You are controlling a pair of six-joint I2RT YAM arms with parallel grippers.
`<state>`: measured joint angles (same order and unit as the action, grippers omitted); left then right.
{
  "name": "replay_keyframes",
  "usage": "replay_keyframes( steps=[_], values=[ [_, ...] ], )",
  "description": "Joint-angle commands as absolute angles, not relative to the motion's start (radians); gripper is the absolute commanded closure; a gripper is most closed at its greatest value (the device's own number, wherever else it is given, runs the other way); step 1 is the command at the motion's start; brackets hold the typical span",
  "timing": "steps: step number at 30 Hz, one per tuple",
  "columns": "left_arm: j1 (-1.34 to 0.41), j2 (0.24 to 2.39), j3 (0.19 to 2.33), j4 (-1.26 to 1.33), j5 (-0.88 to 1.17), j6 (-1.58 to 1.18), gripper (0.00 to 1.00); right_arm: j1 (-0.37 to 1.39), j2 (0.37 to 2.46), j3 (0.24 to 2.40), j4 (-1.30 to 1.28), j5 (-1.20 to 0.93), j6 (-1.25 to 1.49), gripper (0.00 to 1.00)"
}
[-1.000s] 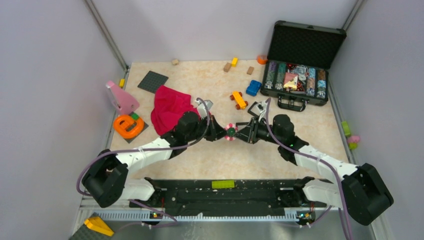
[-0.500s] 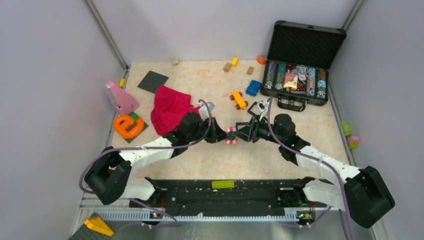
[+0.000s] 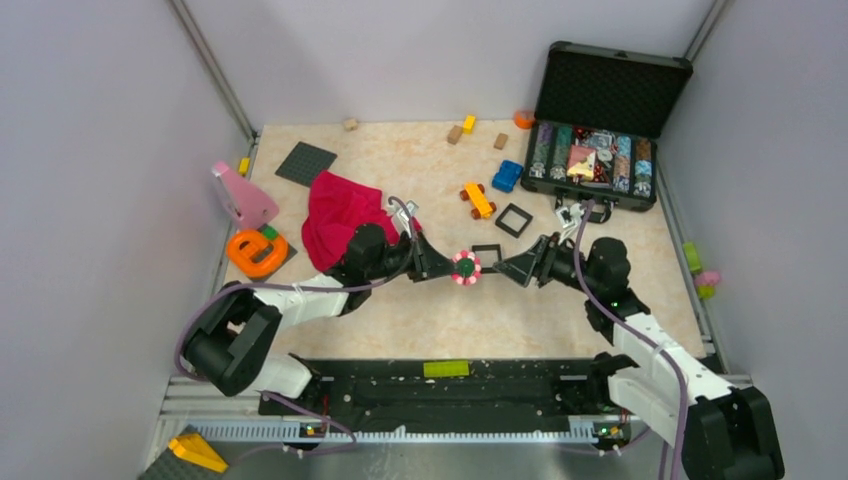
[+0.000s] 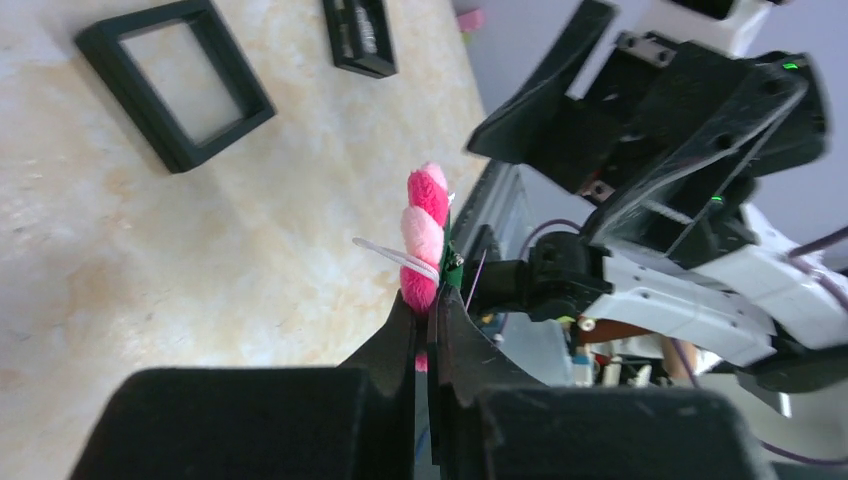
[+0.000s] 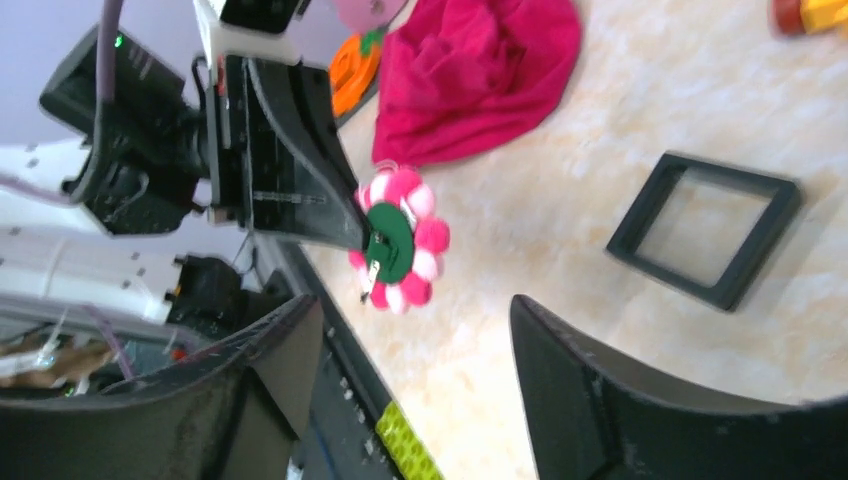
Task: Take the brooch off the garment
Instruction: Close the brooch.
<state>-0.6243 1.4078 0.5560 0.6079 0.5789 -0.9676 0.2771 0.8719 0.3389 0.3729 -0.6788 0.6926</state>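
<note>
The brooch (image 3: 465, 267), a pink-and-white flower disc with a green centre, hangs above the table with my left gripper (image 3: 450, 268) shut on its edge. It is apart from the garment (image 3: 340, 215), a crumpled magenta cloth lying behind the left arm. In the left wrist view the brooch (image 4: 425, 240) stands edge-on, pinched in the left gripper (image 4: 430, 300). My right gripper (image 3: 512, 270) is open, a short way right of the brooch and not touching it. In the right wrist view the brooch (image 5: 400, 240) sits beyond the spread right gripper (image 5: 410, 310), with the garment (image 5: 480, 75) behind.
Two black square frames (image 3: 514, 220) (image 3: 486, 256) lie just behind the grippers. An orange toy car (image 3: 478, 200) and a blue one (image 3: 507, 176) sit further back. An open case (image 3: 600, 150) is back right. An orange ring toy (image 3: 256, 252) and a grey baseplate (image 3: 305, 163) are on the left.
My right gripper opened, let go of the brooch and drew back to the right. The left gripper kept hold of the brooch and stayed roughly in place.
</note>
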Motion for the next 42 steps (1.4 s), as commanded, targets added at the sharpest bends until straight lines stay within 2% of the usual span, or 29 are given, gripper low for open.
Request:
replay_keyframes(
  steps=[1,4,10,25,34,42],
  values=[
    [-0.611,1.43,0.542,0.869,0.705,-1.085,1.0,0.269,0.864,0.309,0.486,-0.833,0.712,0.24],
    [-0.607,1.455,0.533,0.988,0.742,-1.155,1.0,0.268,0.876,0.274,0.625,-0.893,0.765,0.24],
    [-0.606,1.481,0.548,1.12,0.786,-1.264,1.0,0.271,0.93,0.214,0.911,-0.966,0.878,0.37],
    [-0.608,1.511,0.566,1.175,0.815,-1.295,1.0,0.337,1.032,0.267,1.017,-0.912,0.911,0.45],
    [-0.615,1.52,0.565,1.182,0.815,-1.284,1.0,0.395,1.099,0.288,1.092,-0.883,0.938,0.46],
    [-0.617,1.51,0.565,1.181,0.822,-1.281,1.0,0.398,1.117,0.29,1.096,-0.869,0.933,0.53]
  ],
)
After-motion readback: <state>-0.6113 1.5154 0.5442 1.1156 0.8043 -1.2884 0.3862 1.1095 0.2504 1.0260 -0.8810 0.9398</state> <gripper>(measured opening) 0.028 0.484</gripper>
